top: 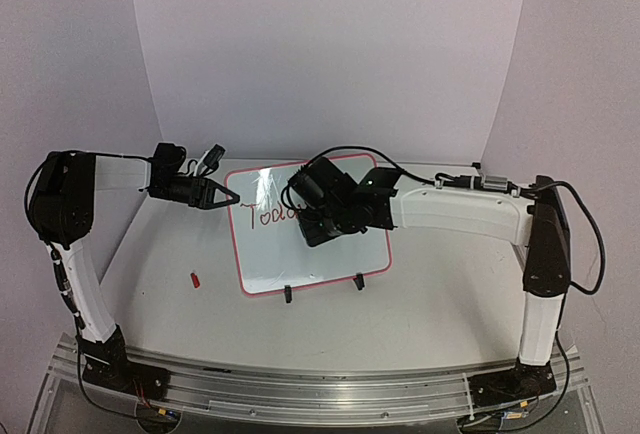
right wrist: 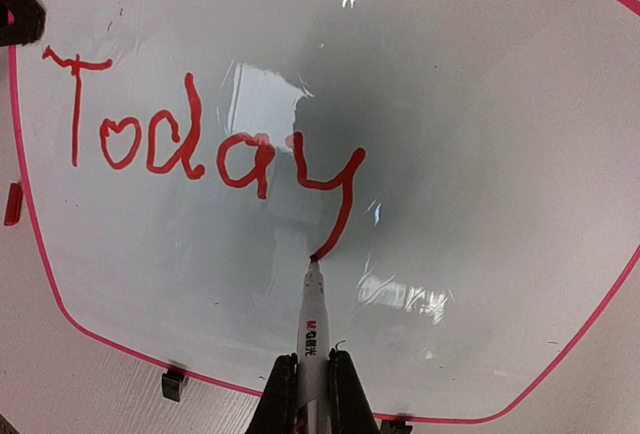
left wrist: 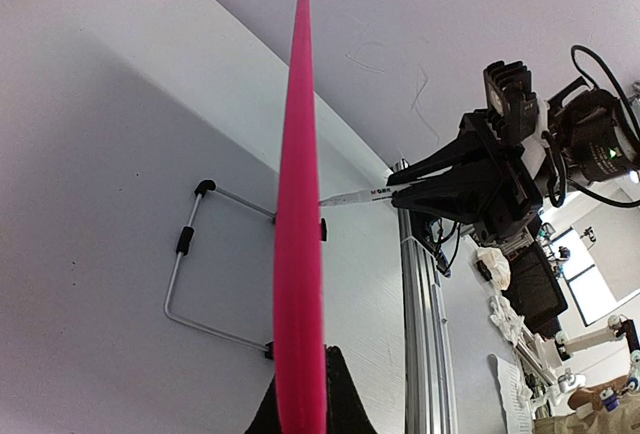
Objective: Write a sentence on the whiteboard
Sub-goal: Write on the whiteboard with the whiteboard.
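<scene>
— White surface (top: 450, 294), pale walls all round; where do we stand?
— Our whiteboard (top: 300, 266) sits mid-surface. Our left end effector (top: 232, 197) is clamped shut on its left edge. Our right end effector (right wrist: 312, 379) is closed tight around the marker (right wrist: 314, 319), whose tip touches the tail of the "y" in "Today" (right wrist: 190, 144).
— So we're mid-sentence?
— One word down, we judge. Next we must lift the tip, shift right and start another word on bare board.

The whiteboard (right wrist: 480, 154) carries one handwritten red word, "Today", running from nine o'clock toward its centre. The small print on the marker (right wrist: 313, 324) barrel is too small to read.
</scene>
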### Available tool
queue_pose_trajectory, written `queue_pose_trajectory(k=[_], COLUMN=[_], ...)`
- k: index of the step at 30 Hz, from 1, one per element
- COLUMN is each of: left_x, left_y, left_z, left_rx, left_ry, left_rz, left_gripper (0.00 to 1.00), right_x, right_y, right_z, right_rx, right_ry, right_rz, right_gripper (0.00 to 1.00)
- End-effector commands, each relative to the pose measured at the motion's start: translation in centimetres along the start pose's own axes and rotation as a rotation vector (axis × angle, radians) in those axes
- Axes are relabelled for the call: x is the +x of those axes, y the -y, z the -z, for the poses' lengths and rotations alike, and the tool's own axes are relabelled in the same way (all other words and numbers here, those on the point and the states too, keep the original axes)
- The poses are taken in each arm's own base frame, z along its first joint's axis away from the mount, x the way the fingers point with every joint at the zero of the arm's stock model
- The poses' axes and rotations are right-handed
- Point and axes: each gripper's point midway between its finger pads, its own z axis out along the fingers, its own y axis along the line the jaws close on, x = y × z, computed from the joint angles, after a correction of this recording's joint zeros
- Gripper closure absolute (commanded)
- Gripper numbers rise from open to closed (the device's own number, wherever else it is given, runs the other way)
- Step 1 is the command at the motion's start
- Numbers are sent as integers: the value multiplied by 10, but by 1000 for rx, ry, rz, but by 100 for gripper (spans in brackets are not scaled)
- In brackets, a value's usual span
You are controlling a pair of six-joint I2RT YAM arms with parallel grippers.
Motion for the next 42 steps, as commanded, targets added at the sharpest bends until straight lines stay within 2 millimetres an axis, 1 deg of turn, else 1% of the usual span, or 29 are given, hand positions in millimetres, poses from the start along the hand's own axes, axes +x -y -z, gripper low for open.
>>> queue_pose_trajectory(k=[1, 11, 17, 21, 24, 30, 34, 38, 40, 42], left_x=[15, 15, 15, 14, 14, 12, 12, 11, 11, 12], left_y=[-13, -13, -12, -13, -13, -11, -11, -11, -11, -12], left_z=[-16, -16, -16, -16, -16, -15, -15, -15, -15, -16], left_rx=[-42, -42, -42, -44, -46, -46, -46, -47, -47, -47], left_ry=[-59, -59, -59, -58, -58, -57, -56, -55, -55, -56], left_rz=[-73, -72, -74, -75, -75, -77, -79, -81, -79, -77], left_gripper=[100, 100, 100, 100, 100, 100, 100, 100, 100, 100], right_x=[8, -2, -8, -8, -8, -10, -11, -18, -24, -28], right_y=[-4, -13, -11, -9, -7, -10, -10, -13, -11, -5], right_z=[-17, -16, -12, -6, 5, 36, 51, 66, 74, 79], right_rx=[1, -25, -19, -23, -32, -112, -150, -211, -217, -195], right_ry=[-41, -15, 2, 6, 13, 26, 39, 73, 98, 122], right_rz=[-5, -7, 5, 12, 13, -9, -32, -57, -61, -55], right_gripper=[100, 100, 100, 100, 100, 100, 100, 100, 100, 100])
